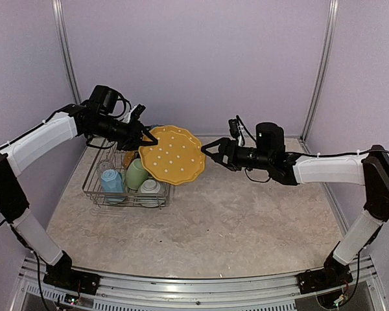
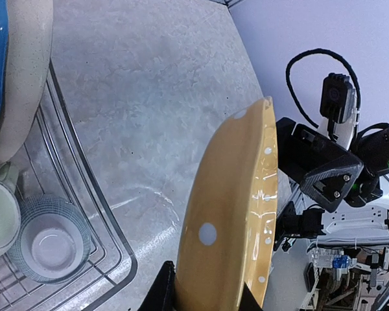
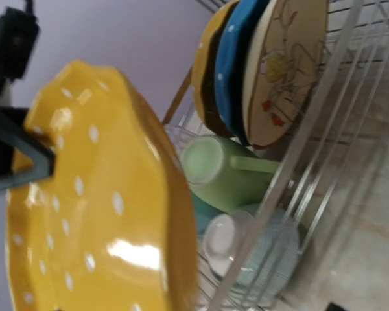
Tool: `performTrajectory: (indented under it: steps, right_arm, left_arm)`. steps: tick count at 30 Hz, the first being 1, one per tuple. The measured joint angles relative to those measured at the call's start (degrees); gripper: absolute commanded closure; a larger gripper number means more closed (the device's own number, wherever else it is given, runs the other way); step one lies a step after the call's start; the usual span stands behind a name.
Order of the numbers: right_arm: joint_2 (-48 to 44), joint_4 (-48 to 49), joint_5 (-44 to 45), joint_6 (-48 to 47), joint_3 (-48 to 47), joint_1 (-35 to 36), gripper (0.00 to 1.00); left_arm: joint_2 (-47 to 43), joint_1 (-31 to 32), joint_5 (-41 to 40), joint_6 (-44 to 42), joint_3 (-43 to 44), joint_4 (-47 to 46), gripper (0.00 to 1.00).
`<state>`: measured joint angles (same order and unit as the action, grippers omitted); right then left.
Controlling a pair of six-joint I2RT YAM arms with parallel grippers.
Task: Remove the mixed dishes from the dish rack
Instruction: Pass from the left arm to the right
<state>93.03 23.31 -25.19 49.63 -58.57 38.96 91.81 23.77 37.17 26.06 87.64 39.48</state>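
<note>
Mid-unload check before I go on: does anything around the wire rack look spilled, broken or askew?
Nothing spilled or broken shows. The light green mug stands in the rectangular silver wire dish rack. The yellow white-dotted scalloped plate hangs tilted beside the rack, pinched at its rim by the left gripper.

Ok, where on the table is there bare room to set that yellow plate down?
Free: the table from the dish rack's right side across to the right wall, and the near strip between rack and arm bases. Crowded: the rack, packed with cups and standing plates; the yellow plate hangs over its right edge.
</note>
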Motion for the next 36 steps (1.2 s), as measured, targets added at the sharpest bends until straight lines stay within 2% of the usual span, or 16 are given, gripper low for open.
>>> performTrajectory:
  steps: [8,12,16,19,26,32,36]
  right_arm:
    - [9.42,9.88,-4.57,7.08,-1.86,0.55,0.50]
    - [12.24,12.70,-6.75,9.70,-2.43,1.07,0.73]
    - [12.63,13.77,-8.00,12.70,-2.49,0.68,0.90]
    - [12.61,16.81,-9.03,15.23,-2.51,0.15,1.00]
    - [12.33,20.26,-8.92,15.34,0.02,0.26,1.00]
    - [9.97,19.32,-9.57,14.88,6.58,-1.75,1.00]
    - [5.64,16.74,-9.40,14.19,12.09,-5.99,1.00]
  left_arm:
    - [2.58,1.49,1.90,0.74,-1.22,-2.01,1.00]
    - [3.93,1.90,1.88,0.61,-1.22,-1.88,1.00]
    - [4.92,1.73,2.93,-0.24,-1.14,-1.75,0.98]
    - [5.03,0.94,5.03,-1.53,-0.33,-2.16,0.79]
    - [5.03,1.70,5.25,-2.03,0.39,-1.40,0.31]
    - [3.89,1.18,5.33,-2.29,0.48,-1.97,0.09]
    - [1.11,0.15,4.52,-2.47,0.48,-2.67,0.06]
